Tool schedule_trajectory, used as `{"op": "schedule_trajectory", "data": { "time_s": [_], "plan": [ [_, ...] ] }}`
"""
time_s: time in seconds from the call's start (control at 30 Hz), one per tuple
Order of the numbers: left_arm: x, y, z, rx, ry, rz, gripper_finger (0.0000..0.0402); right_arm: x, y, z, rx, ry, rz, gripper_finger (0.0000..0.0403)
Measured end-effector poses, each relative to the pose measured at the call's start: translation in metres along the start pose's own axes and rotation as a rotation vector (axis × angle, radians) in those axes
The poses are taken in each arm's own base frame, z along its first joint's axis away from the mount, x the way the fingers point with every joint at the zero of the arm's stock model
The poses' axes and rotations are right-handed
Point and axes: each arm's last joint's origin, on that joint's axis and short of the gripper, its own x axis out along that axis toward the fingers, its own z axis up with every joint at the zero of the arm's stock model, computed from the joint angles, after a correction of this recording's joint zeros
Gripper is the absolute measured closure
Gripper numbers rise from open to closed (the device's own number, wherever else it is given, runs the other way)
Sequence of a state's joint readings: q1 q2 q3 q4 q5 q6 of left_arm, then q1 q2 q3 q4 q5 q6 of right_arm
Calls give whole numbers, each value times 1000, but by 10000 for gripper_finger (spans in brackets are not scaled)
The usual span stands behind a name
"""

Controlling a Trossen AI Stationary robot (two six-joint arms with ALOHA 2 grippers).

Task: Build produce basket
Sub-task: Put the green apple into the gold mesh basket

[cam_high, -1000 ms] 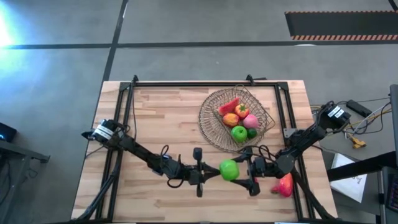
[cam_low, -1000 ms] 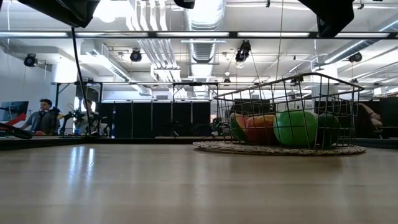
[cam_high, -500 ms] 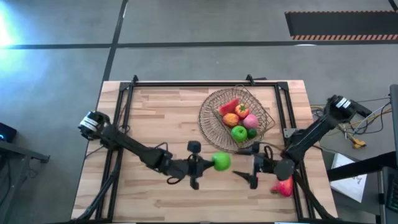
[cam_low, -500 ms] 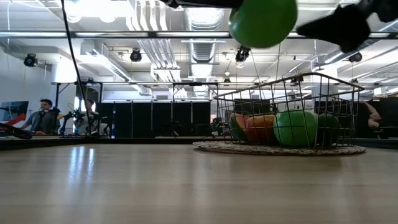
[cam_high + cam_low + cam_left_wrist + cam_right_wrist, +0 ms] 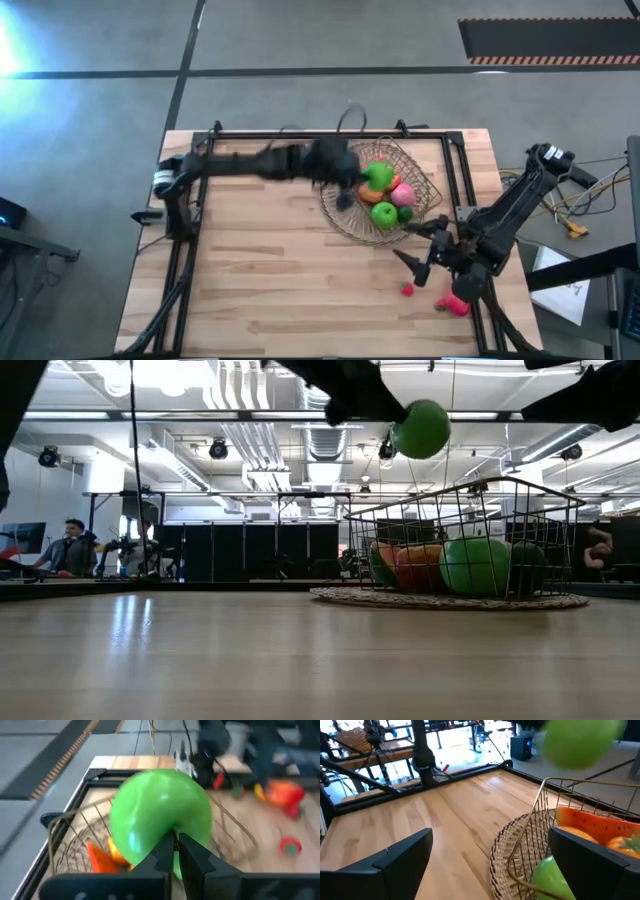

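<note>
The left gripper (image 5: 175,851), fingers pinched tight on a round green toy apple (image 5: 378,175), holds it above the brown wire basket (image 5: 428,195). Beside the basket, the right gripper (image 5: 418,252) gapes wide, holding nothing.

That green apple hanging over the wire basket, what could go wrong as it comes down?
The left gripper pinches the green apple only by its stem, so it might slip early. The basket already holds another green apple and an orange pepper, so a dropped one could bounce off them or roll out over the wire. The right gripper, open, waits close beside the basket, with a small red piece on the table near it.
</note>
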State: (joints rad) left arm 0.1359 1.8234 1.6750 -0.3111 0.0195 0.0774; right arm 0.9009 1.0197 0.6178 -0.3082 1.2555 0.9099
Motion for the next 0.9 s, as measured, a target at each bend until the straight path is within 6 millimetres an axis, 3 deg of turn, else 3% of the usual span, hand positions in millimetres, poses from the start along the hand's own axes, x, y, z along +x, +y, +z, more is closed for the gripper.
{"op": "schedule_trajectory", "data": {
  "time_s": [0.17, 0.43, 0.9],
  "plan": [
    [39, 52, -1, -105, 31, -19, 401, 5, 6, -13, -19, 9, -20, 19],
    [91, 80, -29, -170, 130, 30, 401, 6, 15, -35, -22, 28, -17, 19],
    [99, 94, -44, -262, 164, 107, 390, -12, 23, -40, 29, 34, 74, 19]
  ]
}}
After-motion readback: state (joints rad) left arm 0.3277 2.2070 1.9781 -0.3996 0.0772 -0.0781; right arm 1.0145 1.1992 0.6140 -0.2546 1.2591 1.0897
